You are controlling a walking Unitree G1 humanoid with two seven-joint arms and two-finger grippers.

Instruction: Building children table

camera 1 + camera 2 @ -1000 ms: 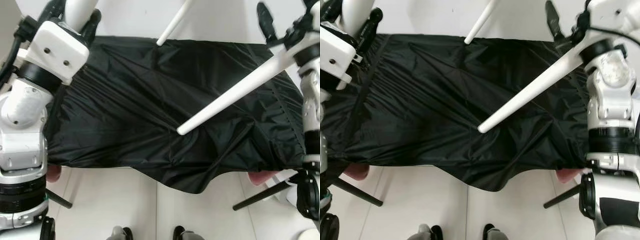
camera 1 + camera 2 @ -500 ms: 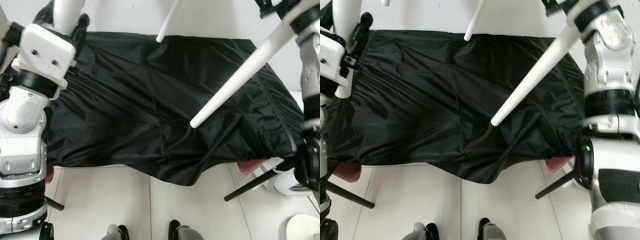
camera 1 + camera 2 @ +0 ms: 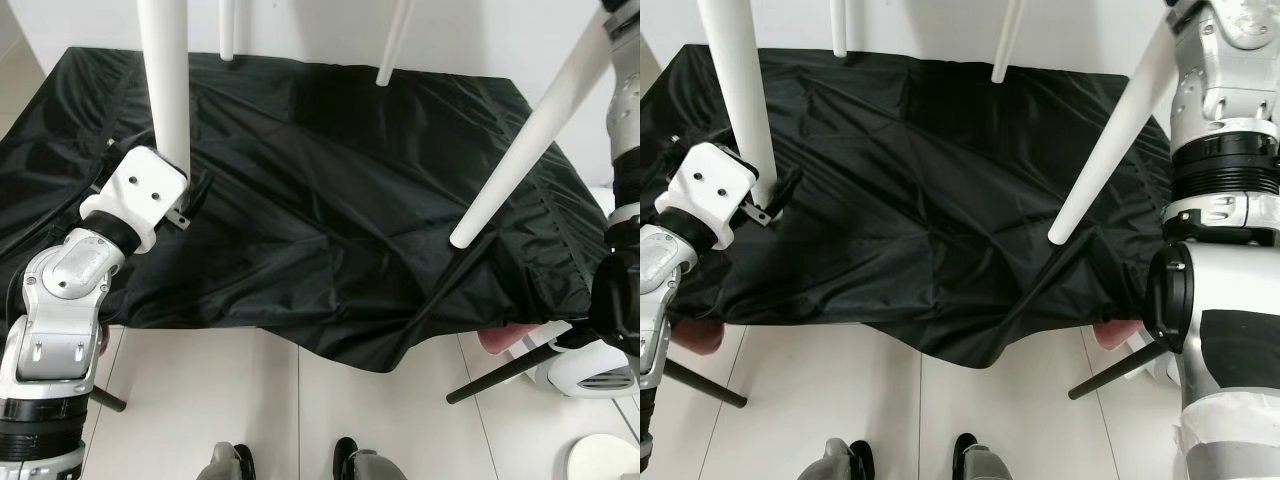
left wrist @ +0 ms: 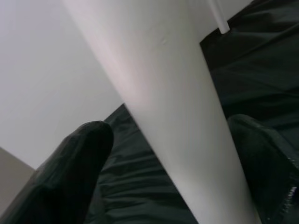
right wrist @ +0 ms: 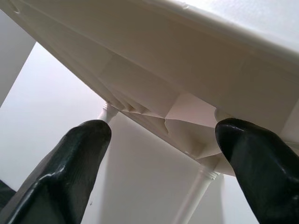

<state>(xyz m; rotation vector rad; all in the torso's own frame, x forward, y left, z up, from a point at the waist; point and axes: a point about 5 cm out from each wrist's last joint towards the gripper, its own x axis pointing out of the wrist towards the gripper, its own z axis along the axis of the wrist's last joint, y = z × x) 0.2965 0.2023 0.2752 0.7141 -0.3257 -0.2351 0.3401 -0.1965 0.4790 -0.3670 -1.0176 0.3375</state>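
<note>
Item: white children's table, assembled, four legs fitted, held above a black cloth [image 3: 330, 200] spread over a low stand. Near-left leg [image 3: 165, 80] is gripped close to its foot by the left gripper [image 4: 163, 154], one black finger [image 4: 70, 172] on each side of the tapered shaft, which stands nearly upright with its foot above the cloth. Near-right leg [image 3: 520, 140] slopes down from the upper right, its tip hanging just above the cloth; two far legs [image 3: 395, 45] are seen at the back edge. The right gripper [image 5: 163, 140] is spread wide beneath the tabletop [image 5: 196, 60], fingers flanking the ribbed underside; whether they bear on it cannot be told for certain. Step judged in hand: turning the table upright. Advice: the left grip is to be kept firm, the tabletop supported evenly, and the swing kept slow so that no leg snags the loose cloth.
</note>
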